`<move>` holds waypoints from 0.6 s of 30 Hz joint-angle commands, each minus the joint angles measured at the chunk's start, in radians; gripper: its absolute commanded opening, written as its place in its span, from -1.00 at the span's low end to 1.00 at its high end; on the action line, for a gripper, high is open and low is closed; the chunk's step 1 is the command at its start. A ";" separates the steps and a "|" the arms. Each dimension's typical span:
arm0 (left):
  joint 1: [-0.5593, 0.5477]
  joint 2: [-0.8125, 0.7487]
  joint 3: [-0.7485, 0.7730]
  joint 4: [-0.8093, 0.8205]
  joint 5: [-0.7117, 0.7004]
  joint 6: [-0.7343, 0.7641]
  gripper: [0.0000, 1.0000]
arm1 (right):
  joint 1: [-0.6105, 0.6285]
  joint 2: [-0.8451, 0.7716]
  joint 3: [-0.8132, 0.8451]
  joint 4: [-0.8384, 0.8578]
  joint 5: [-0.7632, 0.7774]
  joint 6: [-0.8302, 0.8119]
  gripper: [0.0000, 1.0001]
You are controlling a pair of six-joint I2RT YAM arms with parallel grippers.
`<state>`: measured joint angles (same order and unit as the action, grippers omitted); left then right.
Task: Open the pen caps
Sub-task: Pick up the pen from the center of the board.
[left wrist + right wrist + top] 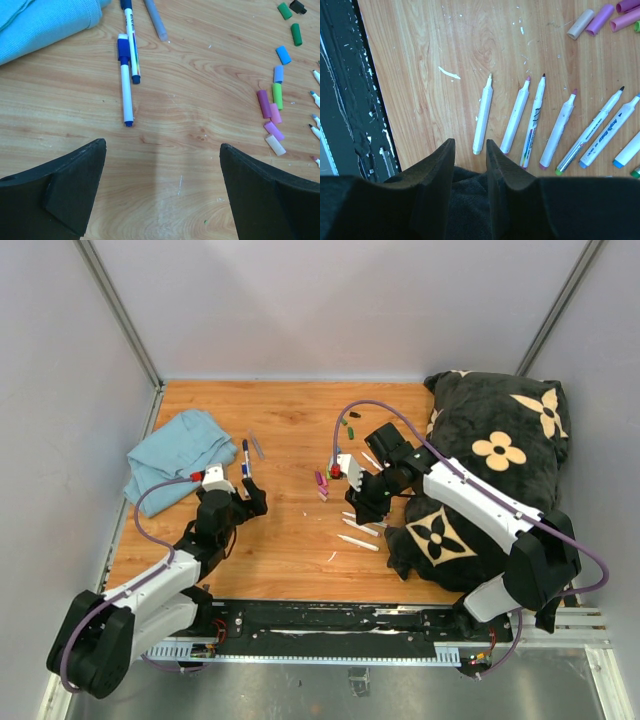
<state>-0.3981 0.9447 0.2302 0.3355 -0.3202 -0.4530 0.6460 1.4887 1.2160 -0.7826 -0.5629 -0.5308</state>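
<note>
Several loose pen caps (276, 95) in green, blue, purple, pink and black lie in a column at the right of the left wrist view; they also show in the top view (322, 481). Five caps (600, 19) lie at the top right of the right wrist view. Two white pens, the nearer one (125, 82) with a blue cap on, lie ahead of my left gripper (162, 145), which is wide open and empty above bare wood. My right gripper (470, 142) is narrowly open and empty, just behind a row of uncapped white markers (516, 116), over the blanket's edge.
A blue cloth (175, 455) lies at the back left. A black blanket with beige flowers (490, 480) covers the right side, under the right arm. A grey pen (156, 20) lies beside the blue-capped ones. A black rail (350, 100) runs along the table's near edge.
</note>
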 commanded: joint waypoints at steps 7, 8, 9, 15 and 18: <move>0.045 0.042 0.037 0.044 0.054 -0.014 0.99 | -0.019 0.000 -0.010 -0.003 -0.032 -0.020 -0.35; 0.051 0.053 0.042 0.041 0.056 -0.018 0.99 | -0.019 0.001 -0.011 -0.004 -0.032 -0.020 -0.35; 0.055 0.065 0.049 0.036 0.059 -0.019 0.99 | -0.019 0.002 -0.011 -0.005 -0.034 -0.020 -0.35; 0.075 0.184 0.141 -0.019 0.043 -0.014 0.94 | -0.020 0.008 -0.011 -0.005 -0.039 -0.020 -0.35; 0.095 0.256 0.210 -0.053 0.030 0.002 0.69 | -0.019 0.010 -0.011 -0.004 -0.042 -0.020 -0.35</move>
<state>-0.3294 1.1328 0.3557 0.3202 -0.2695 -0.4709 0.6456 1.4933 1.2160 -0.7826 -0.5781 -0.5323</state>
